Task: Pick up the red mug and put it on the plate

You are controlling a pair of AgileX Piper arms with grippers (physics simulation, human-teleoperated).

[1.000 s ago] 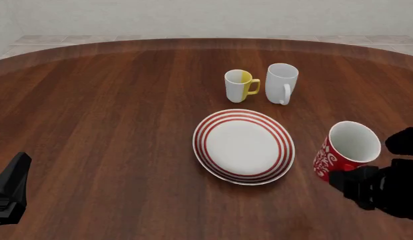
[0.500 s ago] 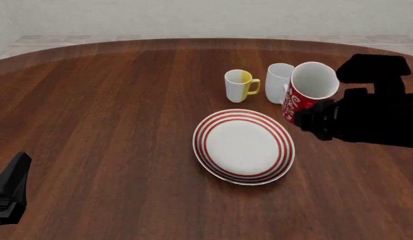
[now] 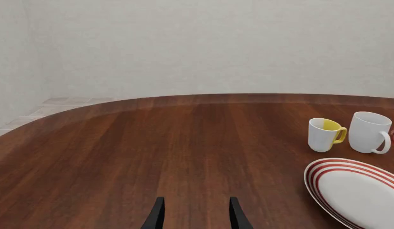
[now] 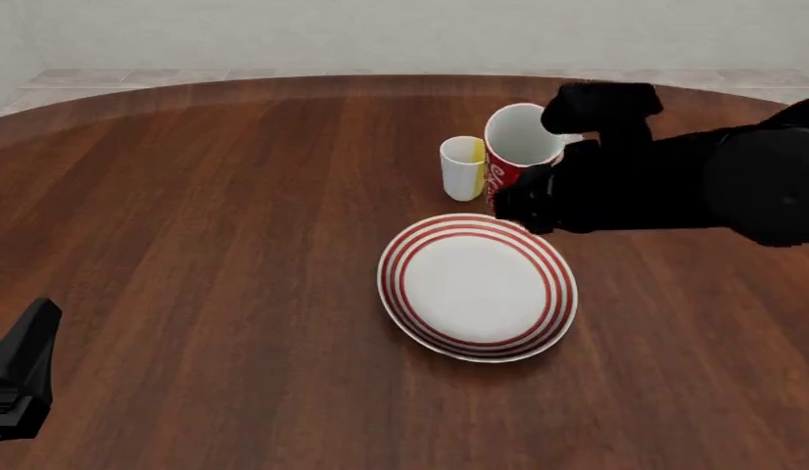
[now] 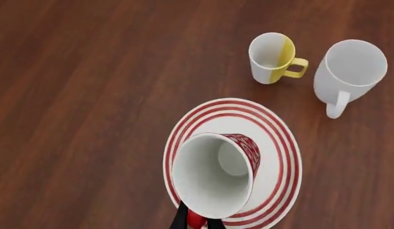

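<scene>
Since a second ago the right hand [image 4: 529, 201] has carried the red mug [image 4: 513, 147] from the tabletop's [image 4: 221, 245] right up beyond the plate [image 4: 477, 284].

Right wrist: hand [image 5: 195, 222] grasps the mug's handle above the plate [image 5: 283, 167].

Left wrist: left hand [image 3: 193, 212] released, empty.

The front camera is sitting high on the arms' side, looking forward and down across the wooden surface [image 4: 221, 196] toward the far wall, taking in nearly the whole scene from a distance. The left wrist camera is riding low, gazing almost level along its end effector [image 3: 194, 214] over the surface toward that same wall. The right wrist camera is hanging high, staring almost straight down, close above the red mug [image 5: 213, 174]. All three are catching the plate [image 4: 407, 294], the white-and-yellow mug [image 4: 459, 168] and the red mug, though the left wrist view is clipping the plate and showing only a sliver of red mug at its edge.
</scene>
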